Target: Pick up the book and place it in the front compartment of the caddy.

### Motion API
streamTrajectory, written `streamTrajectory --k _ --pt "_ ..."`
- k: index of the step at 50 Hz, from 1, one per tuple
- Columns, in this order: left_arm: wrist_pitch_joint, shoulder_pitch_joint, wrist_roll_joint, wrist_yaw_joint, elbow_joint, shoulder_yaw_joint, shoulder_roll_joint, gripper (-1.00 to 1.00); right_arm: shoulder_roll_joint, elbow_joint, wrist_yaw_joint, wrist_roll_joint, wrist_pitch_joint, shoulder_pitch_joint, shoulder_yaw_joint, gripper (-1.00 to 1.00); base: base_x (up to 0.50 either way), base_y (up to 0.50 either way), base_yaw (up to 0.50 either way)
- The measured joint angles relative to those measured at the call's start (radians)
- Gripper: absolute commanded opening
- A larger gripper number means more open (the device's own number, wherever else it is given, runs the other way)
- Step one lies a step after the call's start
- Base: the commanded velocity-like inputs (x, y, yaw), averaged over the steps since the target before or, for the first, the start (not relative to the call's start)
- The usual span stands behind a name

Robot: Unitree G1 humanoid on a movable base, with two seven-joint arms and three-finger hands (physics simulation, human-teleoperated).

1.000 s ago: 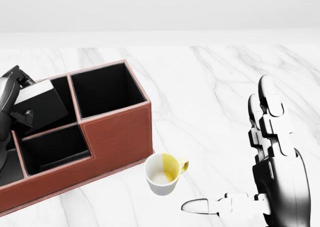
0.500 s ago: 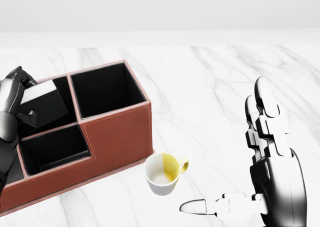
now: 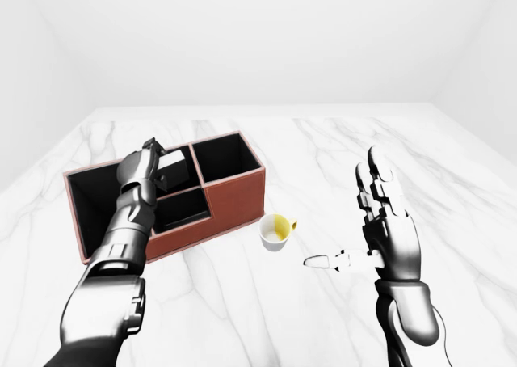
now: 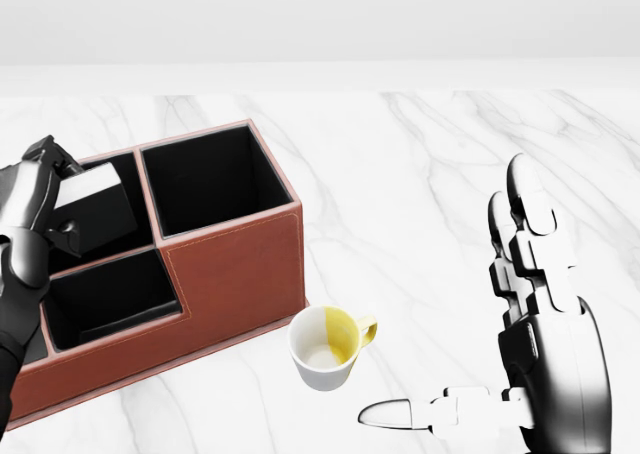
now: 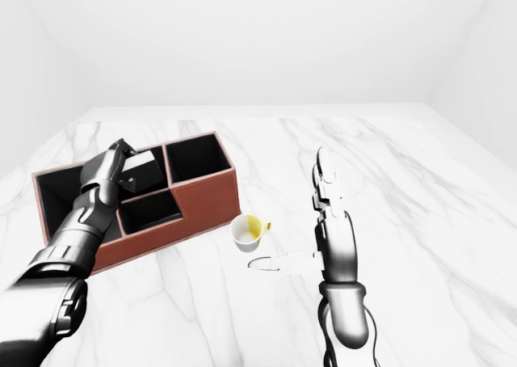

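The red-brown caddy [image 4: 235, 264] with black compartments stands at the left of the head view. My left hand [image 4: 48, 199] is shut on the black book [image 4: 100, 219] with white page edges. It holds the book tilted, partly down in the compartment left of the square one [image 4: 210, 179]. The compartment [image 4: 110, 299] below the book in this view holds only a dark flat shape. My right hand [image 4: 455, 304] is open and empty at the lower right, fingers upright and thumb pointing left, away from the caddy.
A white cup [image 4: 325, 349] with a yellow inside stands upright on the marble table [image 4: 420, 164], just below the caddy's right corner and left of my right thumb. The caddy's long left compartment [image 3: 89, 205] shows in the left-eye view.
My left hand has turned and shifted slightly right with the book, and more of the forearm shows. My right hand has barely moved. The caddy and cup have not moved.
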Motion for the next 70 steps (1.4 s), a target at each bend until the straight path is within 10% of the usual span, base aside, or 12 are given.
streamTrajectory --k 35,36,39,70 --pt "-0.027 -0.039 -0.048 0.099 0.114 0.024 -0.011 -0.99 -0.001 -0.025 -0.002 -0.002 0.0 0.011 0.005 0.97 0.0 0.0 0.0" --pt "-0.028 -0.039 -0.05 0.103 0.116 0.026 -0.011 -0.95 -0.001 -0.025 -0.002 -0.002 0.0 0.012 0.006 0.97 0.0 0.0 -0.01" --pt "-0.028 -0.04 -0.049 0.113 0.116 0.031 -0.009 1.0 -0.001 -0.026 -0.002 -0.002 0.0 0.012 0.005 0.97 0.0 0.0 -0.01" --pt "-0.033 -0.074 -0.014 0.133 0.091 0.012 -0.01 1.0 -0.001 -0.026 -0.002 0.001 0.0 0.009 0.004 0.96 0.0 0.0 0.0"
